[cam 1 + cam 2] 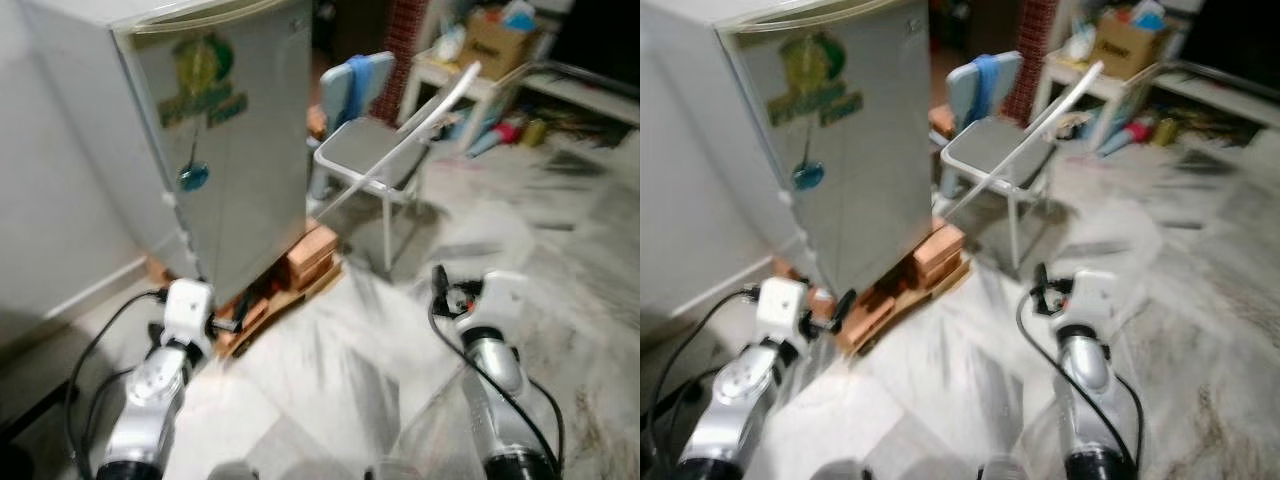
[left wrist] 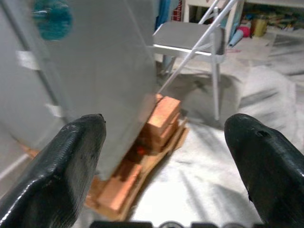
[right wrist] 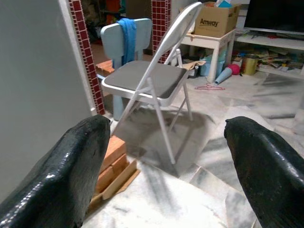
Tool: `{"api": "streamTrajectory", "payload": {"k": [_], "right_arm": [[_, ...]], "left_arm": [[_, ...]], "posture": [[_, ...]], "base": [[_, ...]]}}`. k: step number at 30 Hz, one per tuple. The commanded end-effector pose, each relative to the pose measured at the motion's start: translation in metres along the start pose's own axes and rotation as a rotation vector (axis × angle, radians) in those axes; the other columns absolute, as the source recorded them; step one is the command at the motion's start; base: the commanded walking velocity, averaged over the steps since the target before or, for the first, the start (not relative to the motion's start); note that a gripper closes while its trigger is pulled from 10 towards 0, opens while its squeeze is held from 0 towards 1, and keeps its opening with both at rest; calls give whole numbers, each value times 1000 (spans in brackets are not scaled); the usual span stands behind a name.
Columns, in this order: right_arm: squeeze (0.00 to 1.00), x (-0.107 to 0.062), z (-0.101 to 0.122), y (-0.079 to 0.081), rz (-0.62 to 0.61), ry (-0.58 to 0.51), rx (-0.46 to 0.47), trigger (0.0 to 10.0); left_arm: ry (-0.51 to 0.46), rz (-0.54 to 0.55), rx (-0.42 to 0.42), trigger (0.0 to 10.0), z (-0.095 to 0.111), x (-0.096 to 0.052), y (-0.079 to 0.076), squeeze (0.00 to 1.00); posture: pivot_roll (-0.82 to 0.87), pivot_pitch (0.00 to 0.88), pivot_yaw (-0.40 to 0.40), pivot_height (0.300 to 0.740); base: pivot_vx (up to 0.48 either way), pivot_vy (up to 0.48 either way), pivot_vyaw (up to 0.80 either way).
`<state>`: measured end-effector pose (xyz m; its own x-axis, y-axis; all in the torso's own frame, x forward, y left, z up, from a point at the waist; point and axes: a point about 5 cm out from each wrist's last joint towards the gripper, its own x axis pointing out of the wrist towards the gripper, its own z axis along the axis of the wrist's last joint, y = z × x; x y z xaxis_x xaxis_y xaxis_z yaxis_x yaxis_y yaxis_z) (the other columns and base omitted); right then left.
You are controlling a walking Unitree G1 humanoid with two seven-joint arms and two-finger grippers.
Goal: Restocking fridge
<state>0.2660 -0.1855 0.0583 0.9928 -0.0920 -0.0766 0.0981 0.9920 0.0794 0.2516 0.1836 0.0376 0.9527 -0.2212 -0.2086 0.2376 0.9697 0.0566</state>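
Note:
The grey fridge (image 1: 230, 130) stands at the front left with its door closed. A green sticker (image 1: 200, 85) and a blue magnet (image 1: 193, 177) are on the door. It rests on bricks (image 1: 310, 255) and a wooden pallet. My left gripper (image 2: 164, 123) is open and empty, low in front of the fridge's lower corner. My right gripper (image 3: 166, 123) is open and empty too, held over the marble floor to the fridge's right, facing the folding chair. No item to stock is visible.
A grey folding chair (image 1: 375, 150) stands just right of the fridge, with a small blue chair (image 1: 355, 85) draped in blue cloth behind it. A white table with a cardboard box (image 1: 495, 45) and floor clutter lie at the back right. A white wall (image 1: 50, 200) is at left.

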Motion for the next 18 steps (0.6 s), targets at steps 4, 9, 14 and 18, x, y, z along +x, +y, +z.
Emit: {"api": "streamTrajectory", "payload": {"k": [4,9,14,18], "right_arm": [[0,1,5,-13,-32,-17,-16,10000],[0,1,4,-12,-28,-12,-21,10000],[0,-1,1,-10,-10,1,-24,10000],[0,-6,-2,-11,-3,7,-31,10000]], "left_arm": [[-25,-9,-23,10000,6,6,-7,0],[-15,-21,-5,10000,3,5,-11,0],[-23,21,2,10000,1,1,-6,0],[-21,55,9,10000,-2,-5,1,0]], "posture": [[28,0,-9,740],[33,0,-17,740],[45,0,-36,740],[51,0,-37,740]], "base": [[0,428,-592],[0,439,-350],[0,452,0],[0,459,0]]}}
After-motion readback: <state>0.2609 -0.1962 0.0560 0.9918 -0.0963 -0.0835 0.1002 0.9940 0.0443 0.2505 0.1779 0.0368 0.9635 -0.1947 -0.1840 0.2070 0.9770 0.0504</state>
